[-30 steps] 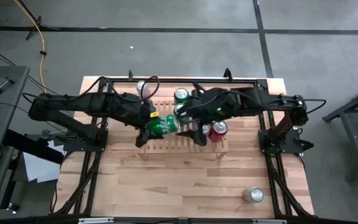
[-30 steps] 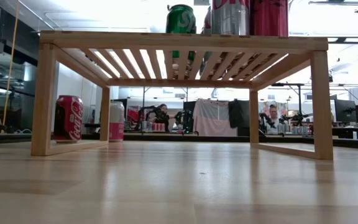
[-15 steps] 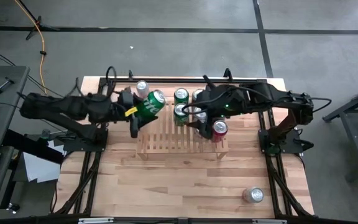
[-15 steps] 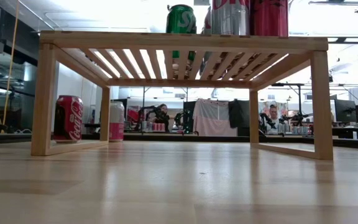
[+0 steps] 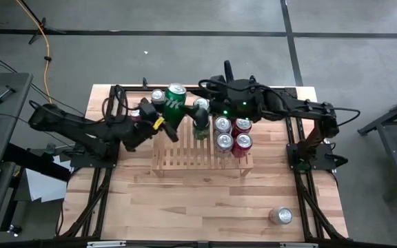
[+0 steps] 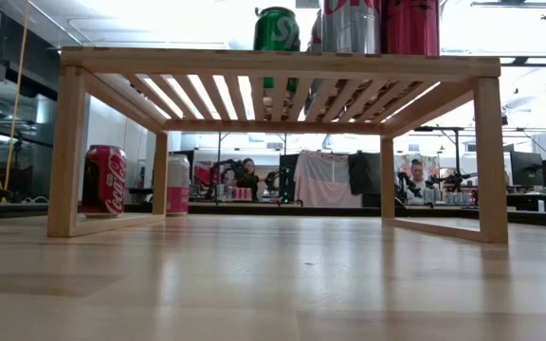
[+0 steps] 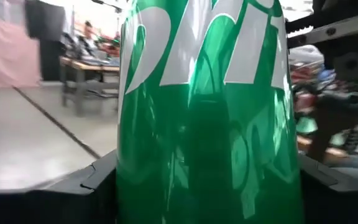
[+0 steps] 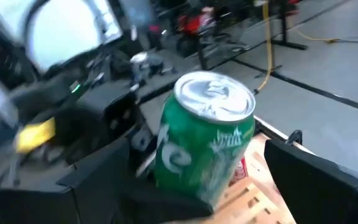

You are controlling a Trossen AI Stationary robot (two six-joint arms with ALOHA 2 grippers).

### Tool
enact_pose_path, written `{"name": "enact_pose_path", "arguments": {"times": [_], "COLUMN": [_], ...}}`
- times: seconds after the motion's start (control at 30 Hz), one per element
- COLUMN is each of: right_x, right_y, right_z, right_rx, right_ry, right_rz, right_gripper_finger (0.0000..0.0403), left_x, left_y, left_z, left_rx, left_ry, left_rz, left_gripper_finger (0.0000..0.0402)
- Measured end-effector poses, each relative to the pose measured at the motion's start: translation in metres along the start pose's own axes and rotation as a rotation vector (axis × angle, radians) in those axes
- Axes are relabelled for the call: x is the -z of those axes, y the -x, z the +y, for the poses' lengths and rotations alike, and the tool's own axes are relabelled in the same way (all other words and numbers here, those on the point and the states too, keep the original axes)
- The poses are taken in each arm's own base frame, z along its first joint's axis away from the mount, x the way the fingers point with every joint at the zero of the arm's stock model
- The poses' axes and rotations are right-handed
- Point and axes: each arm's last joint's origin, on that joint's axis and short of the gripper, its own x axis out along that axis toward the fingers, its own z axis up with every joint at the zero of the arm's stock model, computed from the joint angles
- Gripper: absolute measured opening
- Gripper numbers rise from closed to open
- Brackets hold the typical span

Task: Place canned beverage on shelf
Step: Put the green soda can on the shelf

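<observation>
The left hand [image 5: 165, 118] has carried its green can [image 5: 174, 101] from over the shelf's [image 5: 185, 155] front left part up toward the back edge, now upright. The right hand [image 5: 197, 117] has risen and moved back toward that can.

Light wood worktop [image 5: 205, 200] on grey floor [image 5: 185, 58]. Orange cable [image 5: 46, 48] trails across floor at far left. Paper sheets [image 5: 38, 186] lie beside worktop's left edge.
</observation>
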Motion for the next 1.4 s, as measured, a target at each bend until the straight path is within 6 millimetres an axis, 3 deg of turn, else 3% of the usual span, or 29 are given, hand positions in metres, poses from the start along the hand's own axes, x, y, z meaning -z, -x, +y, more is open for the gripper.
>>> {"name": "enact_pose_path", "arguments": {"times": [0.27,0.67,0.8,0.97,1.1,1.27,1.4], "right_x": [0.007,0.002,0.004,0.005,0.003,0.001,0.001], "right_y": [-0.017,-0.014,-0.014,-0.014,-0.006,0.017,0.041], "right_z": [-0.002,0.000,-0.001,0.000,0.002,0.007,0.016], "right_rx": [0.109,0.083,0.078,0.079,0.066,0.024,-0.035], "right_ry": [-0.054,-0.071,-0.088,-0.093,-0.052,0.045,0.158], "right_rz": [-0.039,-0.077,-0.054,-0.046,-0.038,0.012,0.048], "right_gripper_finger": [0.0360,0.0358,0.0339,0.0283,0.0282,0.0282,0.0282], "left_x": [-0.004,-0.002,-0.001,-0.001,-0.002,-0.006,-0.015], "left_y": [-0.020,-0.016,-0.016,-0.017,-0.015,-0.004,0.012], "left_z": [-0.032,-0.038,-0.038,-0.038,-0.040,-0.044,-0.044], "left_rx": [-0.132,-0.147,-0.146,-0.138,-0.132,-0.078,-0.030], "left_ry": [-0.228,-0.317,-0.320,-0.333,-0.402,-0.470,-0.471], "left_rz": [0.008,0.022,0.024,0.024,0.026,0.027,0.028], "left_gripper_finger": [0.0279,0.0279,0.0279,0.0279,0.0288,0.0382,0.0374]}}
